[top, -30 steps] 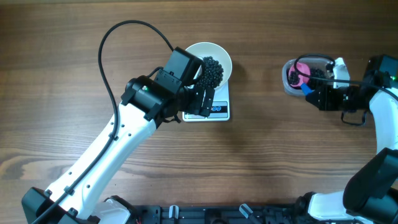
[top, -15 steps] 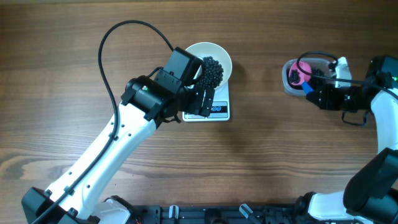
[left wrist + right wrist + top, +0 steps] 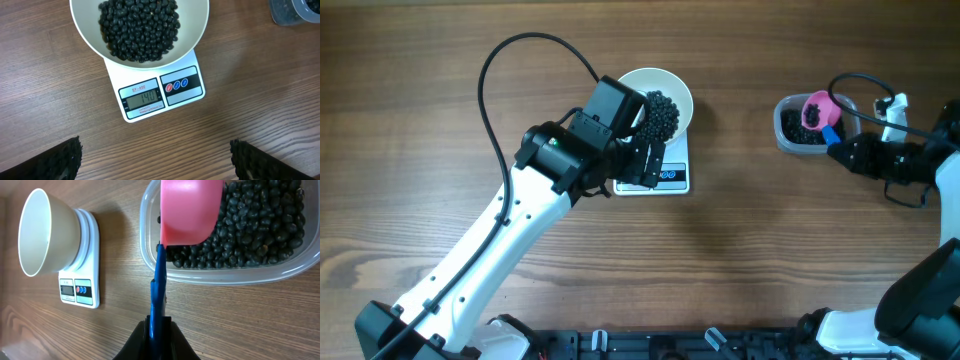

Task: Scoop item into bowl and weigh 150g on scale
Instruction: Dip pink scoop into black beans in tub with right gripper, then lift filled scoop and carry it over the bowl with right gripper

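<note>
One small top-up remains, I judge: the scale (image 3: pixel 185 100) at 12 o'clock reads 140 under the bowl (image 3: pixel 200 20) of beans (image 3: pixel 139 27). My right claw (image 3: pixel 159 327) clamps the scoop (image 3: pixel 191 210) over the tub (image 3: pixel 230 274), 2 o'clock; my left claw (image 3: pixel 157 160) gapes empty. Next: a light scoop.

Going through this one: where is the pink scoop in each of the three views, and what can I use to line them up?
Overhead: pink scoop at the right, over the clear tub.
Left wrist: not in it; only a tub corner shows at top right.
Right wrist: top centre, over the tub, its blue handle clamped in the right gripper.
Shared landmark: the white scale with the bowl on it.
</note>
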